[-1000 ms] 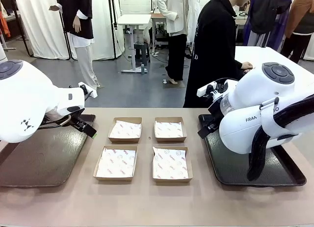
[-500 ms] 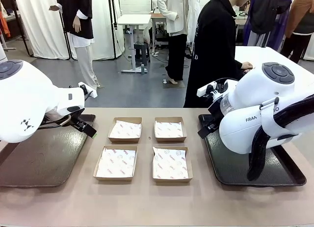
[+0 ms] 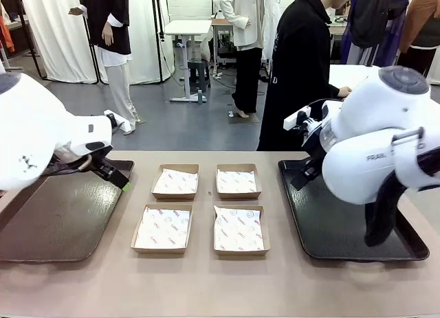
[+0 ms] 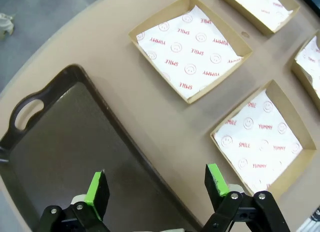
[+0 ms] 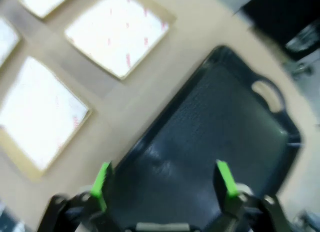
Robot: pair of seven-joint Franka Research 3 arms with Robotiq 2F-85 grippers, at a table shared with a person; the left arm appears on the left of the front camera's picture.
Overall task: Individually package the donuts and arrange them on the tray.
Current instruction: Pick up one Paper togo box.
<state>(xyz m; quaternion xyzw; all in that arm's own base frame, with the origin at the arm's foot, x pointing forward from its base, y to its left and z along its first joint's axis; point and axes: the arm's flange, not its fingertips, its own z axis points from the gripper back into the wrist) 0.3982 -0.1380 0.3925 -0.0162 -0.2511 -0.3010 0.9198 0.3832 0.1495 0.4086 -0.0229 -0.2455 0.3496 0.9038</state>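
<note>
Currently listed: donuts awaiting boxing, with the packaging set out for them

**Item: donuts.** You cannot tell from these views where they are. Judge them light, soft and easily dented, with icing that will smear and cling to the pads. You would do best to pinch gently across the bare sides of the ring, or between the hole and the outer edge, keeping off the iced top.

**Packaging.** Four open cardboard boxes (image 3: 162, 228) stand two by two on the table (image 3: 206, 284), between the trays. Each holds only a sheet of white liner paper (image 4: 190, 51). The paper is printed in red with "SMILE", "YUMMY" and small smiley faces.

**Trays.** You have a dark left tray (image 3: 55, 229) and a dark right tray (image 3: 330, 229), both bare, each with a handle cut-out.

**End effectors.** Your left gripper (image 4: 156, 184) is spread wide and empty above the left tray's inner edge. Your right gripper (image 5: 162, 179) is likewise spread and empty above the right tray.

**Other lettering.** "FRAN" reads on the right arm (image 3: 371, 153); the rest is cut off.
</note>
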